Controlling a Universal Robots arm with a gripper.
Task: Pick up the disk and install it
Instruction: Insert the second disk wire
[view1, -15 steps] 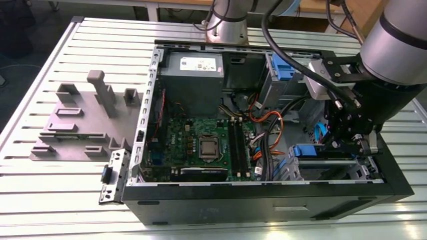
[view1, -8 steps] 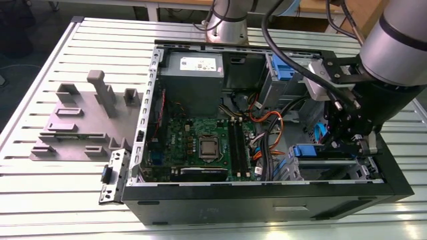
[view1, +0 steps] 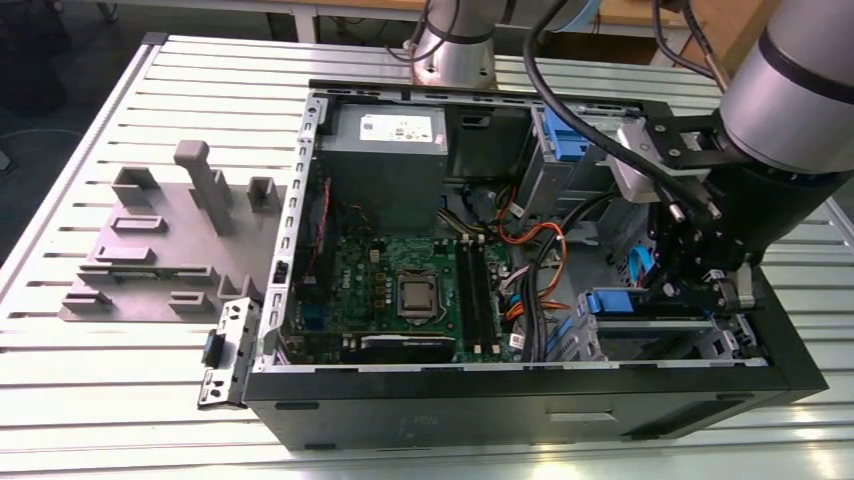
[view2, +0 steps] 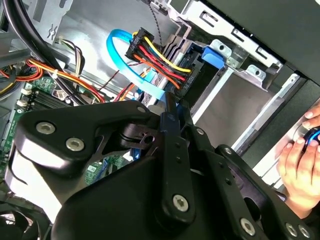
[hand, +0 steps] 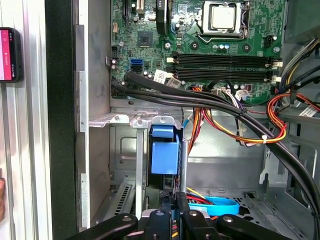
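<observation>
Exterior view first: the robot arm (view1: 787, 130) reaches down into the open computer case (view1: 534, 385) on the slatted tabletop (view1: 174, 420), its gripper (view1: 701, 275) low over the drive cage at the exterior view's right. A blue bracket end of the disk (view1: 617, 303) shows in that cage, right beside the black linkage. The green motherboard (view1: 400, 285) lies mid-case, the grey power supply (view1: 387, 140) sits behind it, and a grey fixture (view1: 160, 240) rests on the tabletop at the exterior view's left.

Second wrist view now: black linkage up close, the jaws drawn nearly together by a black connector with red, yellow and orange wires (view2: 160, 57) and a blue flat cable (view2: 122, 60); whether they pinch anything, I cannot tell. A person's hands hold a dark and blue object beyond the case edge.

First wrist view: the disk stands upright in its bay, blue bracket facing us, just beyond the fingertips.
</observation>
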